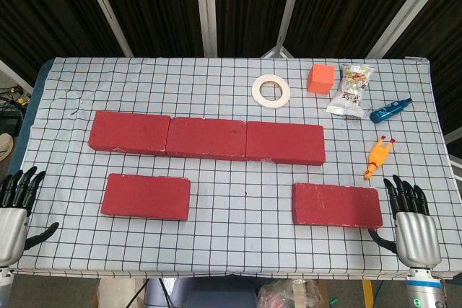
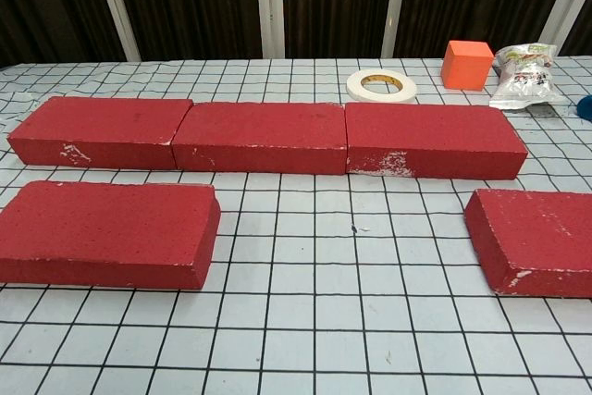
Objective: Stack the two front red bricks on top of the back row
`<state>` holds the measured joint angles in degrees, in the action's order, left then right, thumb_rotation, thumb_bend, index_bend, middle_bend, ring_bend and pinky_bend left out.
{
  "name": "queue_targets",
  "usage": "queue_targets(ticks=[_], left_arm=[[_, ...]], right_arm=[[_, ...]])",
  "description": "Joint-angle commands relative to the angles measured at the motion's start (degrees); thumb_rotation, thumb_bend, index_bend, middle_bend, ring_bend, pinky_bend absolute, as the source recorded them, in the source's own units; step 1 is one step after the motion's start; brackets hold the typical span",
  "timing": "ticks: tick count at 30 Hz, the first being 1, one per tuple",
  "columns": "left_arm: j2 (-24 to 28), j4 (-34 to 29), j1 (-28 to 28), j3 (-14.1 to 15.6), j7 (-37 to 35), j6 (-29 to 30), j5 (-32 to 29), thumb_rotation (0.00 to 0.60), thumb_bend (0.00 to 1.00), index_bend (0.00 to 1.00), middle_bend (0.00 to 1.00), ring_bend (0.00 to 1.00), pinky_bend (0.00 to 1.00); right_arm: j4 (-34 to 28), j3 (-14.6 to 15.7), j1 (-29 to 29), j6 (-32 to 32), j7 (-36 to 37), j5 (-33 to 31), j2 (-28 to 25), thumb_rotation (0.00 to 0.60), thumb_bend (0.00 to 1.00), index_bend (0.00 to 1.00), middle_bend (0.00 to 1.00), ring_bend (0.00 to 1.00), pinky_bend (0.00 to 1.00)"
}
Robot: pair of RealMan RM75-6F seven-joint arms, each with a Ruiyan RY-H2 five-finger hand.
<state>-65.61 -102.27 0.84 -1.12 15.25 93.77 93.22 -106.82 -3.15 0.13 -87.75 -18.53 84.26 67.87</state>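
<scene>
Nothing has yet been lifted: the back row (image 1: 206, 138) of three red bricks is laid end to end across the checked table (image 1: 238, 250), and both front bricks lie flat in front of it. The front left brick (image 1: 146, 196) is set before the row's left half, well apart from it; the front right brick (image 1: 336, 205) is set before and slightly beyond the row's right end. The left hand (image 1: 16, 210) is held at the table's near left corner with fingers spread and nothing in it, and the right hand (image 1: 410, 223) is held just beside the front right brick, likewise spread and empty. Trouble is judged most likely from the bricks' width: a broad, flat block may be pinched insecurely and slip or tilt on lifting. A careless placement could nudge the back row out of line or leave a brick overhanging. The yellow rubber chicken (image 1: 378, 156), lying near the row's right end, could be knocked by the right arm.
</scene>
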Motion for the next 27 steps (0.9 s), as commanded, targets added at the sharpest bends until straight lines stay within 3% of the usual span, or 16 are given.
queue_targets(ticks=[1, 15, 22, 27], left_arm=[[0.17, -0.11, 0.06, 0.16, -0.15, -0.04, 0.11, 0.6, 0.0, 0.06, 0.02, 0.0, 0.05], [0.12, -0.41, -0.11, 0.29, 0.42, -0.71, 0.1, 0.6, 0.0, 0.06, 0.02, 0.0, 0.05], [0.58, -0.67, 0.14, 0.94, -0.4, -0.36, 1.25, 0.6, 0.0, 0.06, 0.02, 0.0, 0.05], [0.37, -0.53, -0.02, 0.08, 0.05, -0.56, -0.33, 0.6, 0.0, 0.06, 0.02, 0.0, 0.05]], right_arm=[[-0.16, -0.03, 0.14, 0.38, -0.19, -0.51, 0.06, 0.6, 0.18, 0.03, 0.0, 0.0, 0.0], [-1.23, 1.37, 0.6, 2.61, 0.0, -0.5, -1.13, 0.6, 0.18, 0.03, 0.0, 0.0, 0.0], [-2.2, 1.74, 2.64, 7.32, -1.0, -2.48, -2.19, 0.6, 0.18, 0.02, 0.0, 0.0, 0.0], [-3.35, 0.29, 5.86, 12.82, -3.51, -7.54, -3.49, 0.6, 0.18, 0.01, 0.0, 0.0, 0.0]])
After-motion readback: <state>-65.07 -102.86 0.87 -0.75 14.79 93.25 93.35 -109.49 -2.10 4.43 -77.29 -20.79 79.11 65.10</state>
